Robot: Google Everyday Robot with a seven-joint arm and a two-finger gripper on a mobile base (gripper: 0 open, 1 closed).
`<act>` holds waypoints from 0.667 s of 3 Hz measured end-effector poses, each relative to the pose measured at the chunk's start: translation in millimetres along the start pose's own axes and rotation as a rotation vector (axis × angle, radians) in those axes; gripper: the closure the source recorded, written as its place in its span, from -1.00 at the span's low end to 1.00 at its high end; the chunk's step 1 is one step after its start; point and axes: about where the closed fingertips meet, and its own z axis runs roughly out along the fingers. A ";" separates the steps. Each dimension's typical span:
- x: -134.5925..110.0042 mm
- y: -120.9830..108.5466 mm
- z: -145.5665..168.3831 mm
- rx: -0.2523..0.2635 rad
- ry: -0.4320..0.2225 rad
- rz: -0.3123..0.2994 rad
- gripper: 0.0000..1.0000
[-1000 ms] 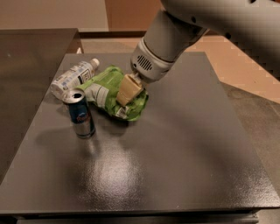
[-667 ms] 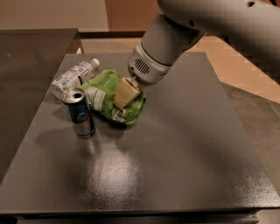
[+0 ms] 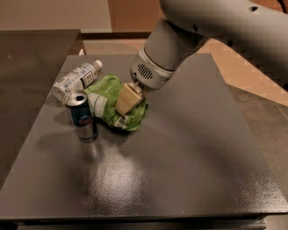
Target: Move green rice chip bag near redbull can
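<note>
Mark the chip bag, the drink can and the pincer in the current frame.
chip bag (image 3: pixel 109 86): camera view, green upper panel.
drink can (image 3: pixel 83 119): camera view, mid-body at the red logo.
pincer (image 3: pixel 125 102): camera view, tan end, down at the chip bag's middle.

Ends in a gripper (image 3: pixel 126 101) at the lowest, leftmost tip of the arm, a little left of the view's middle: pale tan, blocky, wedge-like, with flat faces. Widens straight above the jaws into a wrist collar (image 3: pixel 155 78), off-white, round and smooth. Carries on that collar's face, just up and right of the jaws, a small patch of dark vent slots (image 3: pixel 144 71) in short rows. Swells farther up and right of the jaws into a thick arm shell (image 3: pixel 216 22), matte off-white and rounded, shaded grey underneath. Shows one small dark dot (image 3: pixel 251 8) near the top edge, farthest from the jaws; screw or hole, cannot tell.
</note>
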 end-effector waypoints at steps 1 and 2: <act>-0.4 1.4 -0.5 0.002 0.000 -0.003 -0.74; -0.8 2.8 -0.8 0.003 0.000 -0.005 -1.00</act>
